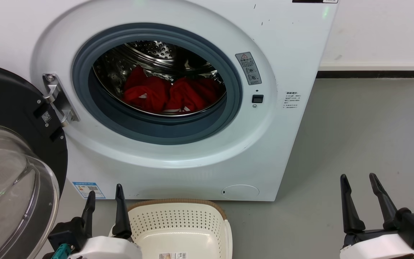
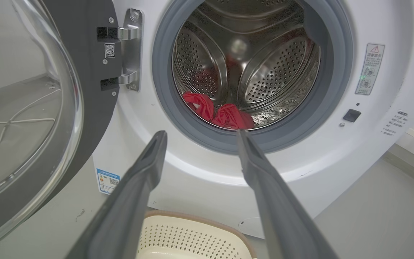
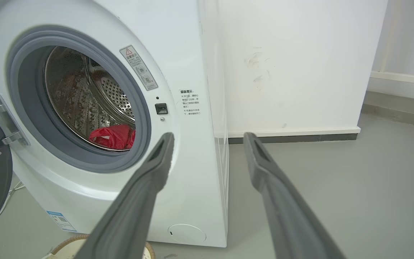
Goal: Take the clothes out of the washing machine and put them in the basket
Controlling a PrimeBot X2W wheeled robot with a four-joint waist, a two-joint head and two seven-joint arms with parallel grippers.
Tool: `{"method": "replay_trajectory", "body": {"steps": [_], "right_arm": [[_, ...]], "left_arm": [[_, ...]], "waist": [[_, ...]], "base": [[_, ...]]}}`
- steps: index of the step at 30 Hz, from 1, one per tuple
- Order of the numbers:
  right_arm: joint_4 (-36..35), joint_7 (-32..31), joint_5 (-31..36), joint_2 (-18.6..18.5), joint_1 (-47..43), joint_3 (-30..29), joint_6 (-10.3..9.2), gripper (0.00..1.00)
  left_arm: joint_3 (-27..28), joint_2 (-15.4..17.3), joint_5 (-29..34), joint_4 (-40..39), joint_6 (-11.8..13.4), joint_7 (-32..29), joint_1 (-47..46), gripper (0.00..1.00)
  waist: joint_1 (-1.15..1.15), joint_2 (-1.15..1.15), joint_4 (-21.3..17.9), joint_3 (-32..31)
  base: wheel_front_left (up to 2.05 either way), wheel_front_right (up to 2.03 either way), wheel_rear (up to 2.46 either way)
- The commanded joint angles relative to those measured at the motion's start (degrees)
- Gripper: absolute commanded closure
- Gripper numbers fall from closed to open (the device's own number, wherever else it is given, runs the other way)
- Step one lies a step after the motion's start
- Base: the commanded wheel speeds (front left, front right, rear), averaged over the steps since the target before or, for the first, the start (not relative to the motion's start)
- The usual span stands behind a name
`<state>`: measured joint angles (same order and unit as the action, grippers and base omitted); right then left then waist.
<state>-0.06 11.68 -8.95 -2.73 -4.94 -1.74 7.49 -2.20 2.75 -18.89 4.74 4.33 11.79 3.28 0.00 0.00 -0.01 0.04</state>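
Head view: clothes (image 1: 171, 94) in washing machine (image 1: 192, 158) drum (image 1: 156, 48); label (image 1: 173, 255) on basket (image 1: 178, 219) bottom; left tool (image 1: 105, 190), right tool (image 1: 358, 176) spread.

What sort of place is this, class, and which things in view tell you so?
Probably a laundry corner in a plain room: a white front-loading washing machine with its door open, red clothes in the drum, and a cream laundry basket on the bare grey floor.
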Motion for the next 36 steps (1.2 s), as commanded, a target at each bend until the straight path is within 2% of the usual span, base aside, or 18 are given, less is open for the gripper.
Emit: {"method": "replay_trajectory", "body": {"steps": [1,29,36], "right_arm": [[-0.7,0.6,1.2,-0.3,-0.6,0.1,-0.01,0.0],[-2.0,3.6,14.0,-0.3,-3.3,1.3,-0.01,0.0],[-1.4,3.5,13.1,-0.3,-3.2,1.0,-0.01,0.0]], "left_arm": [[-0.1,0.2,1.4,-0.7,0.3,0.5,0.4,0.0],[-0.4,0.2,12.6,-1.4,2.2,3.5,3.1,0.0],[-0.4,0.2,12.3,-0.9,1.9,3.4,3.0,0.0]], "waist": [[0.0,0.0,0.0,0.0],[0.0,0.0,-0.5,-0.7],[0.0,0.0,-0.4,-0.6]], "base": [[0.0,0.0,0.0],[0.0,0.0,0.0],[0.0,0.0,0.0]]}}
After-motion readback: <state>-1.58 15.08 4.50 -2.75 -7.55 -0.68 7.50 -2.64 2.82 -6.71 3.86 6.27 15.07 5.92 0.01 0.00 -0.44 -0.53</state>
